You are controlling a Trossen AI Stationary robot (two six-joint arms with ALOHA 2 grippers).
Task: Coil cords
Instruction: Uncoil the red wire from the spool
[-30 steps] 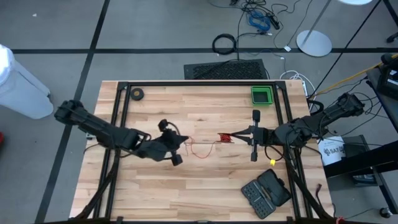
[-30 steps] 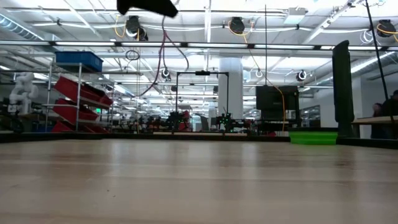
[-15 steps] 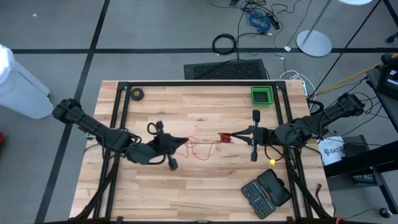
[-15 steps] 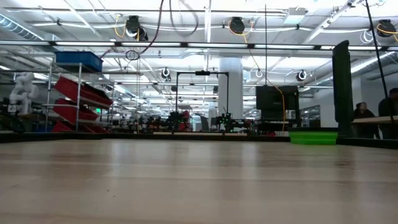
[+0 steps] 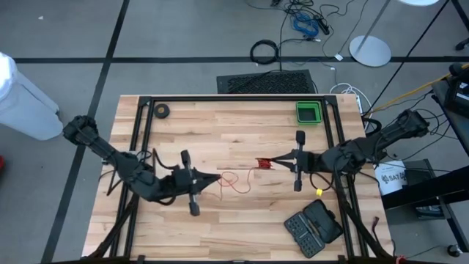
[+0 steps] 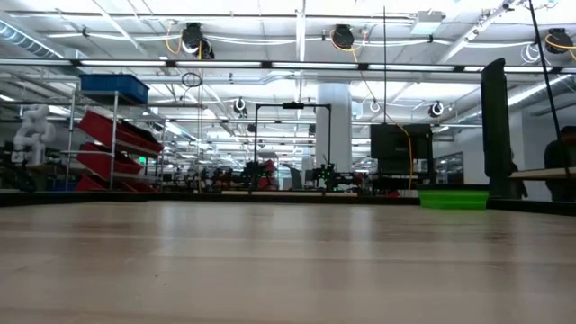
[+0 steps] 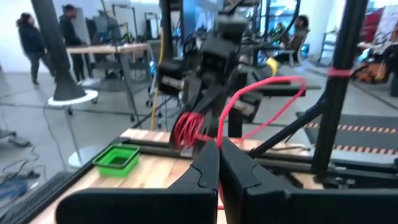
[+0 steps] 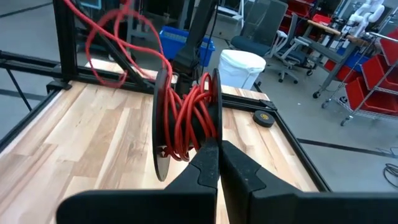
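Observation:
The thin red cord (image 5: pixel 236 183) sags in a loose loop over the table's middle. It runs between my left gripper (image 5: pixel 215 178), shut on it, and the small black reel (image 5: pixel 264 163), which carries several red turns (image 8: pixel 193 124). My right gripper (image 5: pixel 275 160) is shut on the reel and holds it above the table. The left wrist view looks past my shut left gripper (image 7: pixel 218 146) at the reel (image 7: pixel 186 127) and the cord's arc (image 7: pixel 261 93). Neither gripper shows in the low view. My left gripper pinches a single strand of the cord (image 7: pixel 219 132) between its two fingertips. The fingers lie level and point toward the table's right. From them the cord rises clear of the table and runs slack to the reel. My right gripper has its fingertips (image 8: pixel 208 155) meeting at the reel's lower edge (image 8: pixel 186 155), between its two flanges; the fingers hide the exact spot. They come nearly level from the table's right. The reel stands on edge, lifted clear, with the cord trailing off it toward my left gripper.
A green bin (image 5: pixel 308 112) stands at the far right and a small black ring roll (image 5: pixel 160 111) at the far left. A black case (image 5: pixel 313 227) lies near right, with a small yellow piece (image 5: pixel 321 191) beside it. Black frame rails (image 5: pixel 141 139) run along the table's sides.
My left gripper has risen out of the low view and swung toward the table's near edge. It has tipped up from slanting down to level and kept hold of the cord. The slack loop has shifted toward the near edge with it. The reel has stayed still.

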